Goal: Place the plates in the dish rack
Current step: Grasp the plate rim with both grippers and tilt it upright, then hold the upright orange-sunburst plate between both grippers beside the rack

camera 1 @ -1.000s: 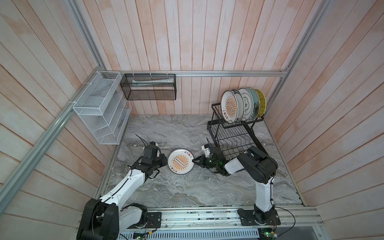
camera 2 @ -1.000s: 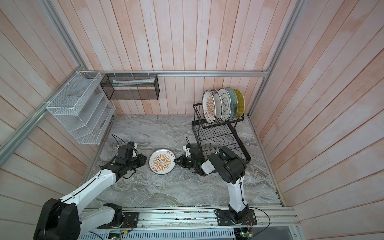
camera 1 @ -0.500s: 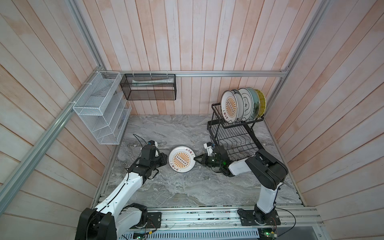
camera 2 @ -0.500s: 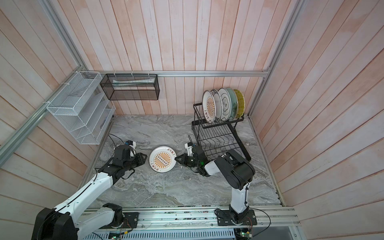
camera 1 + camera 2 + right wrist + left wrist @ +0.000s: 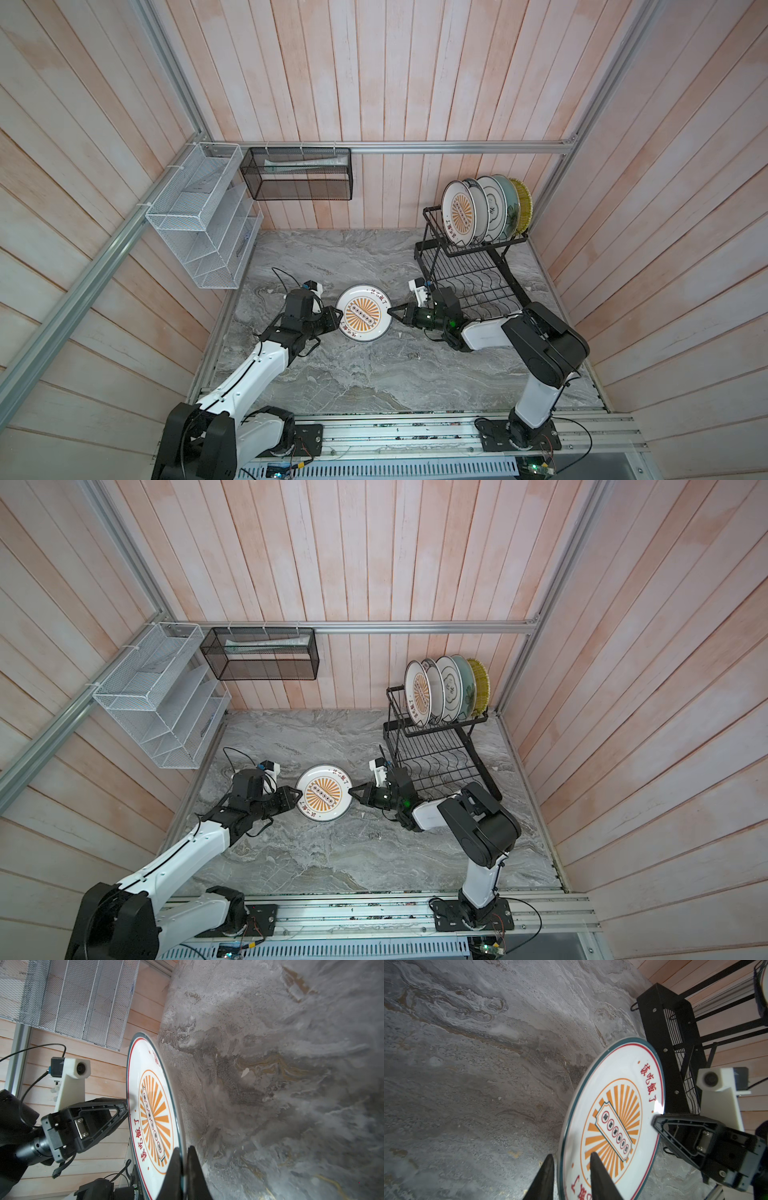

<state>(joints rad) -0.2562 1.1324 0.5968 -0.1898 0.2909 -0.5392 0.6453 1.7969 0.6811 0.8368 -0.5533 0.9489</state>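
- Right tool [image 5: 184, 1148] pinches the sunburst plate [image 5: 364, 318] at its rim, tipping it up from the surface [image 5: 374, 374], probably to suit a slot.
- Left tool [image 5: 572, 1155] straddles the opposite rim, spread, seemingly as a guard.
- Dish rack [image 5: 478, 248], nearby, carries five plates [image 5: 482, 212] upright.

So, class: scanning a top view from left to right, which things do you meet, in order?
white mesh shelf → left gripper → orange-sunburst plate → right gripper → dish rack

glossy glazed plate [image 5: 612, 1126], matt veined stone tabletop [image 5: 477, 1095], black wire rack [image 5: 508, 274].
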